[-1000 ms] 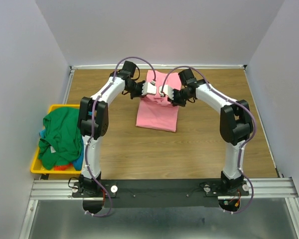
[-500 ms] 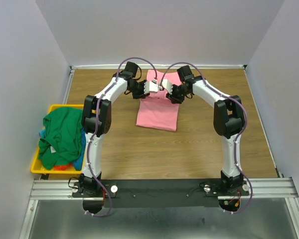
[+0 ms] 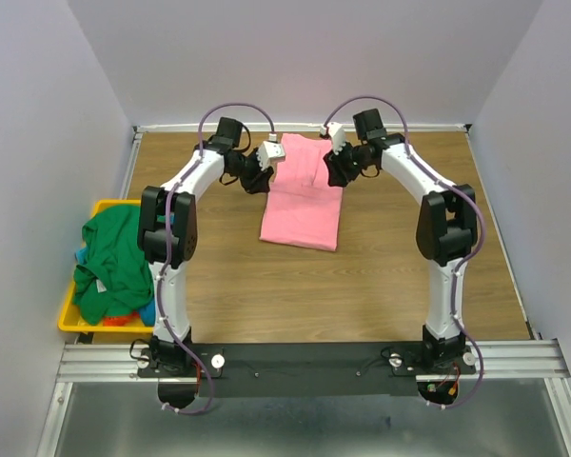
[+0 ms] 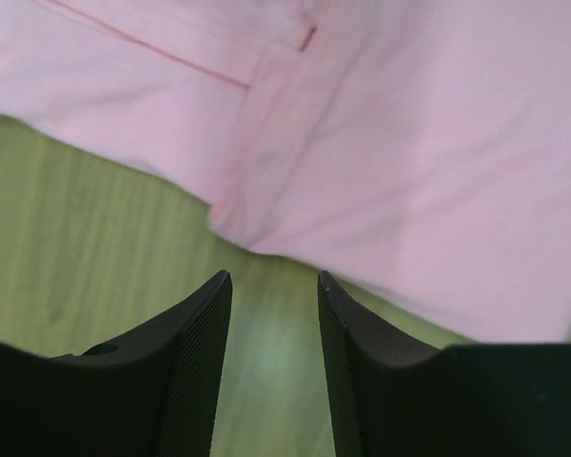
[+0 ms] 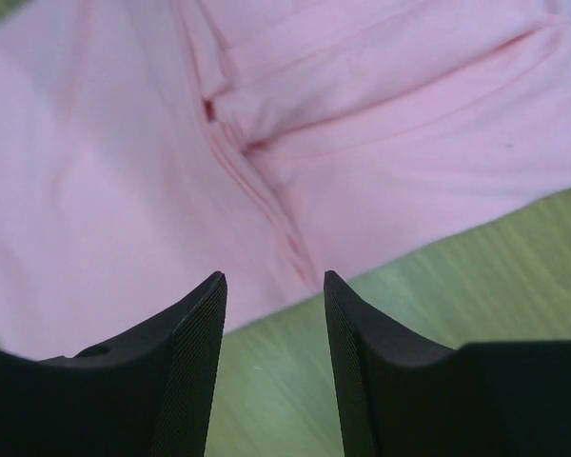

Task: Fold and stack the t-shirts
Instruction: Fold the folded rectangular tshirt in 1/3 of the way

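A soft pink short-sleeved t-shirt [image 3: 303,205] was laid flat on the brown wooden table [image 3: 390,276], near the far middle. It was folded into a long shape, and its sleeves were tucked in over the top part. Its folded layers, hems and a stitched seam were shown up close in the two wrist views.

The left arm's black and white gripper [image 3: 267,157] was held by the far left edge of the pink shirt. In the left wrist view its two black ridged fingers [image 4: 195,362] were spread apart. Only bare table was seen between them, and the shirt's edge was just past their tips. Nothing was held.

The right arm's black and white gripper [image 3: 335,141] was held by the far right edge of the same shirt. Its jaws were parted too, and nothing was gripped. The shirt's edge and some table were seen in the gap.

A yellow plastic bin [image 3: 107,204] was set at the left edge of the table, well apart from the pink shirt. A crumpled green t-shirt [image 3: 114,252] was heaped in it and hung over its rim. Bits of blue cloth [image 3: 150,310] and orange cloth [image 3: 120,321] were seen under the green one. A small white tag [image 3: 102,286] was seen on the green shirt, but any words on it were too small to be read.
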Controlling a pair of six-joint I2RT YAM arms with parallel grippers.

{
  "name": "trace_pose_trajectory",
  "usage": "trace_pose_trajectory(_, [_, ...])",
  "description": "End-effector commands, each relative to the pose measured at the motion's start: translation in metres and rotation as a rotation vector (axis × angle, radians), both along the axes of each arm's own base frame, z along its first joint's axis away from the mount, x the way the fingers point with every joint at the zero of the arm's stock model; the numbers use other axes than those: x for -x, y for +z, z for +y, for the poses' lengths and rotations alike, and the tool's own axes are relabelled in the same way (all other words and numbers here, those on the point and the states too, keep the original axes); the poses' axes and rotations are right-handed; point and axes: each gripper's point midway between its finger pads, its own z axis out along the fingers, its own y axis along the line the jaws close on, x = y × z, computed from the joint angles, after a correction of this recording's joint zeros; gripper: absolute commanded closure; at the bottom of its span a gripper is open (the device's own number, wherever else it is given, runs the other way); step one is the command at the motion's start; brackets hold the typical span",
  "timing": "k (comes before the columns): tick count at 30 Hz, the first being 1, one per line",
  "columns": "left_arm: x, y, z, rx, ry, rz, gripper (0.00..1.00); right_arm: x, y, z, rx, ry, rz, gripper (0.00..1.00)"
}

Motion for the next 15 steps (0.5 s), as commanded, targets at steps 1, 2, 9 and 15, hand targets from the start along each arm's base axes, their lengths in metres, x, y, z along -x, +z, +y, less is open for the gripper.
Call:
trace_pose_trajectory(1, [0.049,0.012,-0.027,0.193,0.013,0.236,0.51,0.047,0.02,0.032,-0.238,-0.105,0.274,0.47])
trace_pose_trajectory(2, [0.056,0.009,-0.03,0.212,0.024,0.276,0.51,0.057,0.022,0.039,-0.293,-0.123,0.349,0.47])
trace_pose_trajectory(9, [0.126,-0.005,-0.039,0.351,0.029,0.595,0.51,0.137,0.0,0.054,-0.407,-0.154,0.708,0.53])
trace_pose_trajectory(15, [0.162,-0.004,-0.045,0.438,0.031,0.757,0.51,0.174,-0.006,0.064,-0.493,-0.182,0.875,0.58])
